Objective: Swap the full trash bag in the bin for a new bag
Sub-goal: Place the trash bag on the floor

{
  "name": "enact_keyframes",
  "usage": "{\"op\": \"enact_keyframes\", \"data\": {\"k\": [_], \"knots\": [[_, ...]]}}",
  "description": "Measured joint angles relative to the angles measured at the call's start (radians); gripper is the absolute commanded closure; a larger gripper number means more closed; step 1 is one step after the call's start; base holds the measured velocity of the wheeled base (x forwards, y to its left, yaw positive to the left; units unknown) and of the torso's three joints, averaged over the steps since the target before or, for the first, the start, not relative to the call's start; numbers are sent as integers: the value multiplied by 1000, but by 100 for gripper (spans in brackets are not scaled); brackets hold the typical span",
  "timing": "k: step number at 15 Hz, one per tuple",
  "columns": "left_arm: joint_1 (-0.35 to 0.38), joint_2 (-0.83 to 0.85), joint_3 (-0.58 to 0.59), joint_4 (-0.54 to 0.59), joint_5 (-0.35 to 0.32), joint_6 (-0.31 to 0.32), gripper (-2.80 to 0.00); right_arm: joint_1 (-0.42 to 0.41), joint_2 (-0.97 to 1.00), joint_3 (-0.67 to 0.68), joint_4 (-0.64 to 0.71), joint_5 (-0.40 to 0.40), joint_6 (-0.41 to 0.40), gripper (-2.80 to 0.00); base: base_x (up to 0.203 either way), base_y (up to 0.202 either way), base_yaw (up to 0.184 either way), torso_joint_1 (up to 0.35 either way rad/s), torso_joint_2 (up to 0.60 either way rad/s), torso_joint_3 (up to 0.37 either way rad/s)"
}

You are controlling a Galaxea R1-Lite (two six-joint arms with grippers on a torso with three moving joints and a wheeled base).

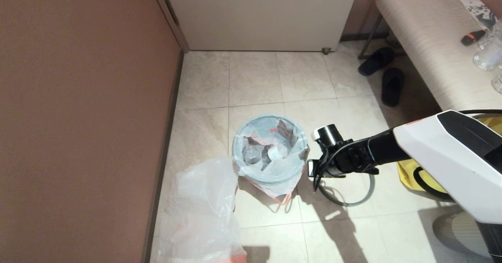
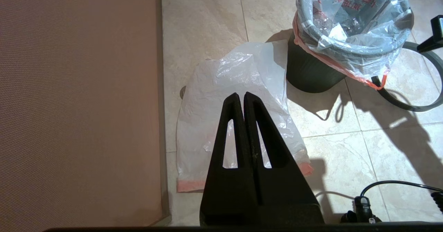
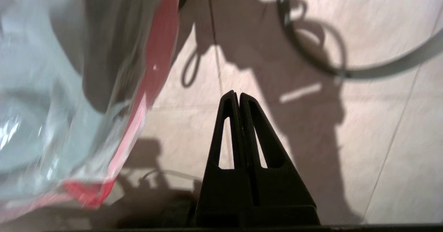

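The right gripper [image 3: 236, 94] hangs over bare tile just right of the bin [image 2: 311, 74], fingers pressed together on nothing. A thin grey ring [image 1: 355, 201] lies flat on the floor beside and beneath it, off the bin.

The bin stands upright on the floor, its mouth up. The full bag [image 1: 270, 153] sits in it, its top spread open over the rim, clear bottles showing inside, and its orange hem hangs to a point on the near side. Red print marks its far inner wall; it is too small to read.

The new bag [image 1: 204, 208] lies flat left of the bin along the wall, long axis running near to far, orange hem at the near end.

The left gripper [image 2: 241, 95] is parked above that bag, fingers pressed together, empty.
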Motion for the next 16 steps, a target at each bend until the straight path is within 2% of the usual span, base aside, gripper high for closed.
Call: {"op": "enact_keyframes", "data": {"k": [2, 3, 7, 8, 10, 16], "knots": [[0, 0, 0, 0, 0, 0, 0, 49, -39, 44, 35, 9, 168, 0, 0, 0, 0, 0, 0, 0], [0, 0, 0, 0, 0, 0, 0, 74, -53, 55, 60, 24, 227, 0, 0, 0, 0, 0, 0, 0], [0, 0, 0, 0, 0, 0, 0, 167, -81, 74, 121, 44, 396, 0, 0, 0, 0, 0, 0, 0], [0, 0, 0, 0, 0, 0, 0, 184, -82, 74, 129, 44, 449, -280, 0, 0, 0, 0, 0, 0], [0, 0, 0, 0, 0, 0, 0, 207, -69, 68, 132, 44, 523, -280, 0, 0, 0, 0, 0, 0], [0, 0, 0, 0, 0, 0, 0, 226, 24, 39, 127, 38, 571, -280, 0, 0, 0, 0, 0, 0]]}}
